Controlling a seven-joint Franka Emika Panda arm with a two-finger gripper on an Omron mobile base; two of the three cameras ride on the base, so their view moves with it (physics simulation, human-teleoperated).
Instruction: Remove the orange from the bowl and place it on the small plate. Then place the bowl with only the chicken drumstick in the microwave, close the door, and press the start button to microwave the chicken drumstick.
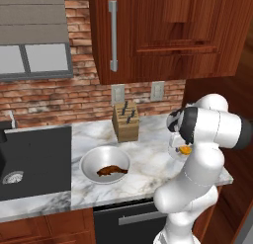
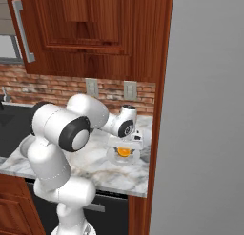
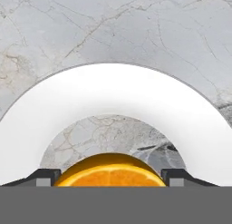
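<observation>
Marble countertop [image 1: 143, 164] beneath the gripper [image 2: 125, 148], pale grey with darker veining. Gripper pointed straight down over the small plate [image 2: 112, 155], near the right end of the counter, close to the tall wooden side panel [image 2: 159, 110]. Jaws spread wide, one dark fingertip [image 3: 43, 177] on each side of the orange [image 3: 111, 173], seen in the hand view; contact between tips and fruit not determinable, tips set just outside the fruit's edges. Orange resting on the small plate, directly between the fingers, cut face showing a paler rim. Plate rim seen as a broad white arc ahead of the gripper in the hand view, with marble visible through the plate's middle.

Bowl [image 1: 105, 164] well apart from the gripper, to its left along the counter, upright on the marble. Chicken drumstick [image 1: 111, 171] lying inside the bowl, dark brown, alone there. Knife block [image 1: 125, 121] behind the bowl, against the brick wall [image 1: 59, 97], left of and beyond the gripper. Black sink [image 1: 34, 161] farther left again. Wooden wall cabinet [image 1: 163, 35] with a vertical silver handle [image 1: 113, 35] above the counter, higher than the gripper.
</observation>
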